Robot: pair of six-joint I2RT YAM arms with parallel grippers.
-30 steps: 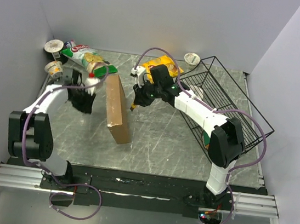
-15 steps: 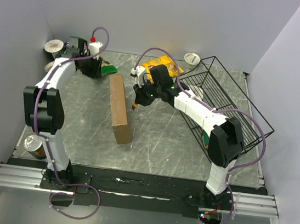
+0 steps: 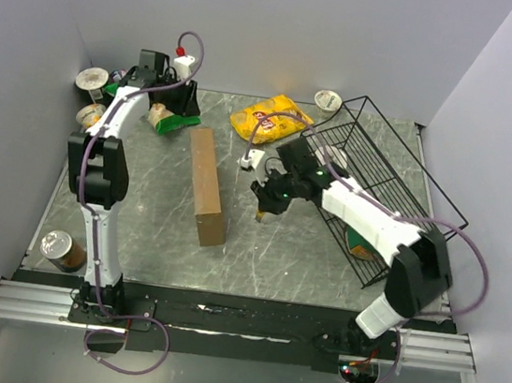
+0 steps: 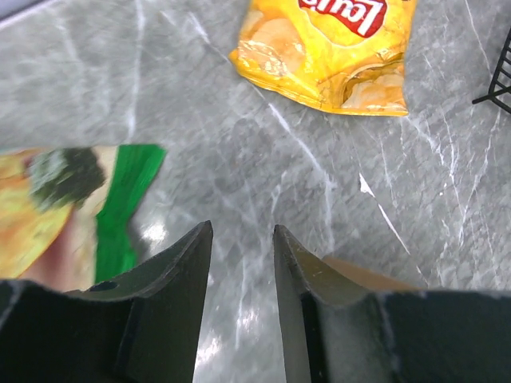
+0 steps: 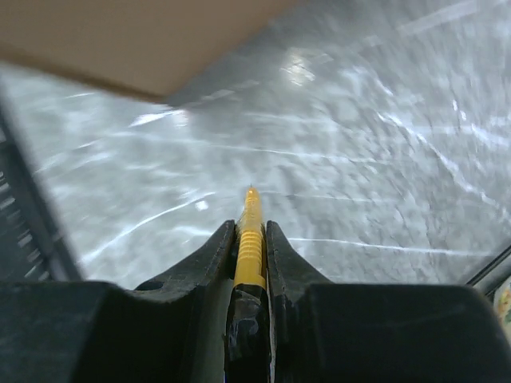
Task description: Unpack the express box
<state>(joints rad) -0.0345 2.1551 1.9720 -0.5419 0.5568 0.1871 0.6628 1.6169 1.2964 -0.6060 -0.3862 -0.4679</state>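
Express box [image 3: 208, 185] plain brown; surface [image 3: 258, 248] grey marble, white-veined; chip bag [image 4: 327, 56] yellow, red logo; snack bag [image 4: 128, 191] green; wire basket [image 3: 415, 158] black; slim implement [image 5: 251, 251] yellow; left tool [image 4: 241, 231], right tool [image 5: 250, 227] both black.

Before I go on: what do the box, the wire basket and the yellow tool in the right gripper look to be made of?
Box: plain brown cardboard, matte and uncoated, with no print showing.
Basket: thin black wire, probably coated metal; it is an open grid you can see through.
Tool in the right gripper: yellow with a ribbed body and a slight gloss, likely plastic, though the blur leaves that open.
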